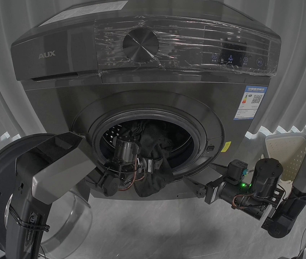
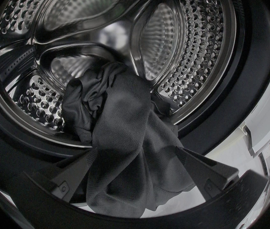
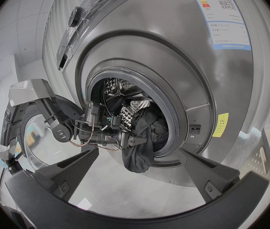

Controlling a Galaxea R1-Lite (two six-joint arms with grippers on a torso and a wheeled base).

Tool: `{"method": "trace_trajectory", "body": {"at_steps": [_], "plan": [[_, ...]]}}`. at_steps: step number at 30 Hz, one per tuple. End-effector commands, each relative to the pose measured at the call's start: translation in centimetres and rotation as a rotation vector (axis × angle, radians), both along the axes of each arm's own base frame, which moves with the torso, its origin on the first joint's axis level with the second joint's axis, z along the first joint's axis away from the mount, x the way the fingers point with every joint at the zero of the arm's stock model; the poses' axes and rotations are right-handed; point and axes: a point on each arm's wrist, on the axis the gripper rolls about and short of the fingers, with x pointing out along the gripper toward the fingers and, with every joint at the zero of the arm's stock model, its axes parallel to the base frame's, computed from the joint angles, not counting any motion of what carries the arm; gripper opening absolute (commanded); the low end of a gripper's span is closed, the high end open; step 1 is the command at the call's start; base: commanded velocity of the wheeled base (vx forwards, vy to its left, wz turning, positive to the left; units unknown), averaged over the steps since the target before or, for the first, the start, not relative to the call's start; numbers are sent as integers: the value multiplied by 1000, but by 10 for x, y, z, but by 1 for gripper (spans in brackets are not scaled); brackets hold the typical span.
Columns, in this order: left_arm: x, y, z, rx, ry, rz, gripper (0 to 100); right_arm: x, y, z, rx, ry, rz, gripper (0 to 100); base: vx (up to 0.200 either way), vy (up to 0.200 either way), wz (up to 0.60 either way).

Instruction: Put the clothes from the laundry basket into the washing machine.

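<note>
The dark garment [image 2: 125, 118], a soft matte knit, lies half inside the dimpled steel drum [image 2: 201, 32], its long axis running out over the rubber door seal [image 2: 249, 89] and drooping down. My left gripper [image 2: 133, 148] is nearest, fingers spread either side of it. My right gripper [image 1: 196, 189] hangs low beside the opening, fingers apart and empty

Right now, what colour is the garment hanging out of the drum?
Black garment; clearest in the left wrist view.
</note>
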Motion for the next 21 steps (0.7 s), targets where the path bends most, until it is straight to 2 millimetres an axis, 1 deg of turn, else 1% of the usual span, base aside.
{"method": "trace_trajectory", "body": {"at_steps": [1,8,11,12,17,20,21], "plan": [[2,-2,-15,10,18,-3,100,0,0,0,0,1,1,100,0,0,0],[8,-5,-23,12,17,-2,100,0,1,0,2,0,2,100,0,0,0],[9,-5,-24,11,16,-2,100,0,1,0,1,1,2,100,0,0,0],[9,-5,-24,12,16,-1,0,0,1,0,1,1,2,100,0,0,0],[12,-7,-20,0,-5,7,0,0,1,0,2,0,2,100,0,0,0],[15,-8,-13,-20,-38,13,0,0,1,0,3,-1,2,100,0,0,0],[18,-8,-7,-35,-68,19,0,0,1,0,3,-1,2,100,0,0,0]]}}
